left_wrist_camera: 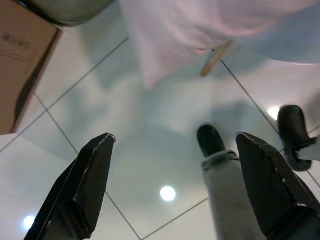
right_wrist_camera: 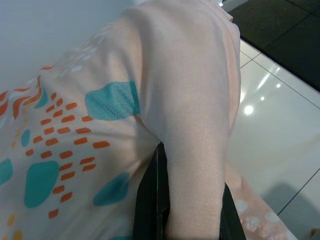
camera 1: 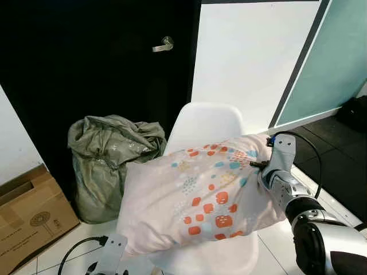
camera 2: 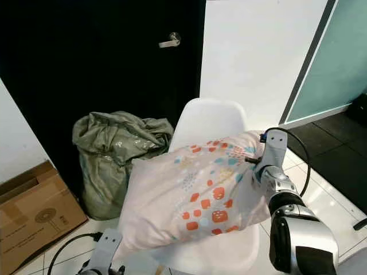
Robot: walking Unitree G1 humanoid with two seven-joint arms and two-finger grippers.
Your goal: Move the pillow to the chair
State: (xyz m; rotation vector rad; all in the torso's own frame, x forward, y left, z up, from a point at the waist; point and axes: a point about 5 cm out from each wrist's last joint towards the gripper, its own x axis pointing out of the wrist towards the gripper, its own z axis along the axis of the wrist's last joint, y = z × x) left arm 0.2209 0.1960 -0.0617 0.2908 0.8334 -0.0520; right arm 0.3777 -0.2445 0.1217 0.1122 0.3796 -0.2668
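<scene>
Right end effector (right_wrist_camera: 190,220) around pillow (camera 1: 198,195) corner

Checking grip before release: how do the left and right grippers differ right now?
The right gripper is shut on a fold of the pillow over the white chair; the left gripper is open and holds nothing. The right is raised at the pillow's edge; the left hangs low, pointing at the tiled floor. Both have two black fingers.
</scene>
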